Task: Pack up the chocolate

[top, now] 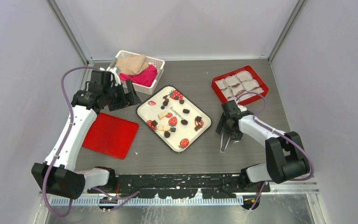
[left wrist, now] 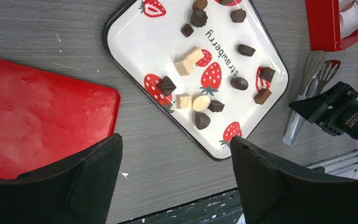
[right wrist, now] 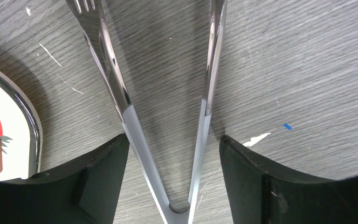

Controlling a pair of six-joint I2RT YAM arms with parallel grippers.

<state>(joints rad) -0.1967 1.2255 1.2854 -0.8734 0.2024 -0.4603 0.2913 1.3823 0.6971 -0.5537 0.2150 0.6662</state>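
Note:
The chocolate [top: 186,111] lies as several small dark lumps, with a few pale pieces, on a white strawberry-print tray [top: 186,131] at mid-table. The left wrist view shows the chocolate [left wrist: 202,120] and tray [left wrist: 135,51] from above. Metal tongs [top: 224,141] lie flat on the table right of the tray. My right gripper [top: 227,133] is down over them, open, its jaws either side of the tongs [right wrist: 135,130] near their hinge. The left finger touches one arm; the other finger stands just off. My left gripper [top: 129,95] hovers open and empty, left of the tray's far end.
A red box [top: 259,77] lined with white paper cups stands at the back right. A flat red lid [top: 110,134] lies left of the tray. A white basket [top: 156,63] with beige and pink cloths sits at the back, close behind my left gripper.

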